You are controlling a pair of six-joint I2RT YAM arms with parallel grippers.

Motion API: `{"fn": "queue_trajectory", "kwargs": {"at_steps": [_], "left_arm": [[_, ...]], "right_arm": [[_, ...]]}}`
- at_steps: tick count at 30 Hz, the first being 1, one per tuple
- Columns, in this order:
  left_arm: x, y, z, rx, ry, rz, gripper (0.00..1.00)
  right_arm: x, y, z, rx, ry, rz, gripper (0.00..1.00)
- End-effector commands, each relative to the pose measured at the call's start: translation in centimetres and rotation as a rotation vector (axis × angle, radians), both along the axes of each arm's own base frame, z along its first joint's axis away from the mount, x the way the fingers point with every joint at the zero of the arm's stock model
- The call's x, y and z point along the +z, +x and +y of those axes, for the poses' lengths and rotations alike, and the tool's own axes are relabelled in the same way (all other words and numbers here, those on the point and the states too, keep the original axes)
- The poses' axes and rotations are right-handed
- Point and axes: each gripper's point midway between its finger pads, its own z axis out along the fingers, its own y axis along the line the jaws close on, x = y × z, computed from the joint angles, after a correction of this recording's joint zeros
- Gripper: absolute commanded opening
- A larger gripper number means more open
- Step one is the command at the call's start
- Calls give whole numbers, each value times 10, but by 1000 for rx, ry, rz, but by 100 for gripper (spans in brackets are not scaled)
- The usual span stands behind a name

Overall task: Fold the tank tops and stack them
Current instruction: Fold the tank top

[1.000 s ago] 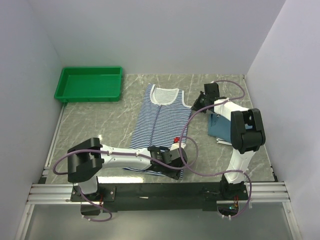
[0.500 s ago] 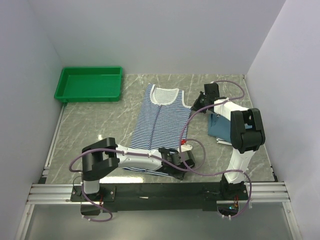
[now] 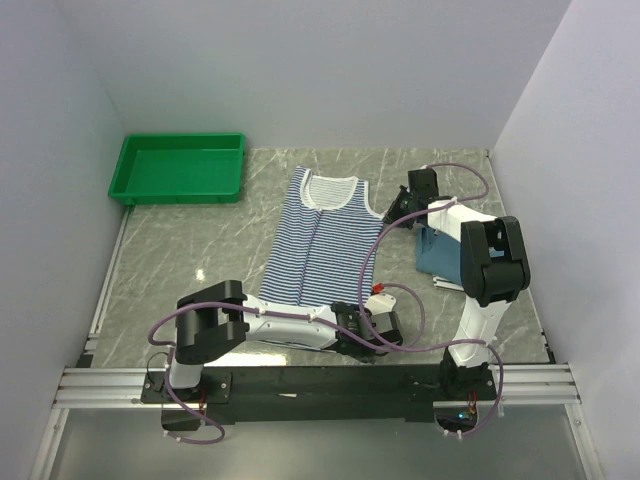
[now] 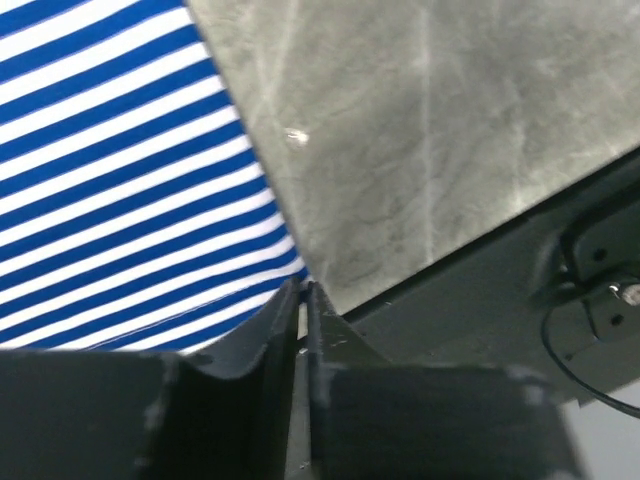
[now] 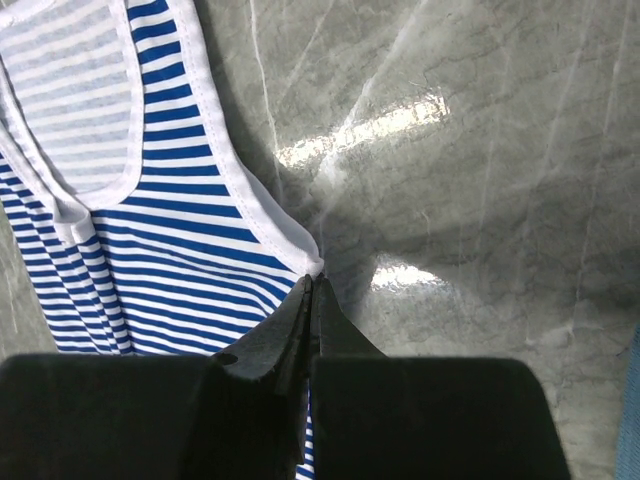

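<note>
The blue-and-white striped tank top (image 3: 320, 240) lies flat in the middle of the table, neck to the back. My left gripper (image 3: 365, 340) is low at its near right hem corner (image 4: 285, 275), and its jaws have closed to a slit on that corner. At the shirt's right side my right gripper (image 3: 392, 212) is shut on the white trim (image 5: 270, 225) at the bottom of the armhole. A folded teal-blue tank top (image 3: 436, 258) lies to the right, partly hidden behind the right arm, with a pale edge showing under it.
A green tray (image 3: 180, 168) stands at the back left corner. The table's near edge and black rail (image 4: 480, 300) run just beside the left gripper. White walls close in the left, back and right sides.
The left arm has slid right along the hem to the shirt's near right corner and its jaws have closed there. The right arm has stayed put, shut.
</note>
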Motion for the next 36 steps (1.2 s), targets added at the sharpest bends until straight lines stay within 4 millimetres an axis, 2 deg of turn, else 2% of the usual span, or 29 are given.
{"fn": "queue_trajectory", "kwargs": {"at_steps": [1,2,5,13,18,20,24,27,28,30,32,34,35,36], "left_arm": [[17,9,-1,28,-8,-58,16],[17,10,-1,29,-9,-64,22],[19,12,-3,25,-21,-73,30],[14,10,-13,-10,-29,-71,37],[7,8,-13,-24,5,-82,38],[2,9,-10,-17,27,-86,36],[-6,7,-4,-9,71,-97,27],[-4,6,0,-1,103,-125,14],[-2,6,1,2,104,-135,8],[7,7,1,11,96,-152,1],[12,5,4,13,78,-148,1],[29,5,0,24,13,-148,1],[29,4,5,28,6,-145,1],[43,3,4,33,-42,-142,1]], "right_arm": [[13,4,-7,-7,-21,-41,0],[12,3,-7,-5,-21,-40,0],[14,3,-8,-7,-19,-43,0],[8,-1,-8,-7,-20,-32,0],[8,0,-8,-6,-21,-34,0],[10,0,-7,-5,-20,-36,0],[8,-1,-9,-8,-26,-33,0],[8,-2,-10,-8,-33,-34,0],[9,-2,-10,-10,-39,-34,0],[11,-2,-13,-14,-52,-33,0],[14,-2,-17,-17,-75,-31,0],[20,0,-20,-21,-95,-39,0],[21,-1,-22,-17,-109,-33,0],[24,-2,-23,-16,-116,-37,0]]}}
